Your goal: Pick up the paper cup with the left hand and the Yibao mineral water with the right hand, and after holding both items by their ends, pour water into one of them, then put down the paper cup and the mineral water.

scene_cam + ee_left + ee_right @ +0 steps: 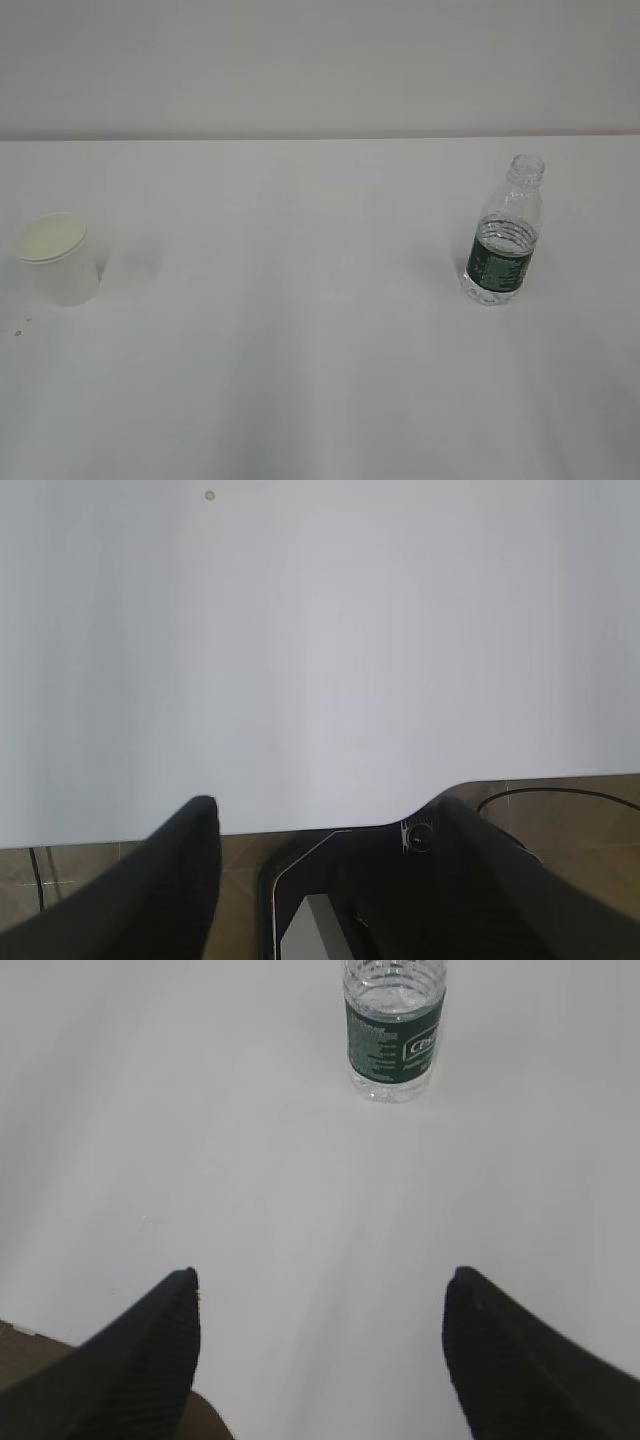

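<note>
The paper cup (pixel 56 258), plain white and tapered with a rolled rim, stands upright at the left of the smooth white worktop (pixel 300 330). Well apart on the right stands the Yibao mineral water (pixel 505 232), a clear ribbed bottle with a dark green label and no cap. The left tool (pixel 320 830) and the right tool (pixel 320 1290) have their ribbed black fingers (pixel 150 1350) spread wide, holding nothing.

Not much of the bot on show, just the wrist cams. Left gripper (pixel 330 825): two black fingers (pixel 180 880), matte and smooth, rounded at the tips. Under them sits a dark housing with a pale edge line, a small round screw-like fitting and thin black cables. Right gripper (pixel 322 1290): black fingers (pixel 150 1355) too, with fine ribbed pads.
</note>
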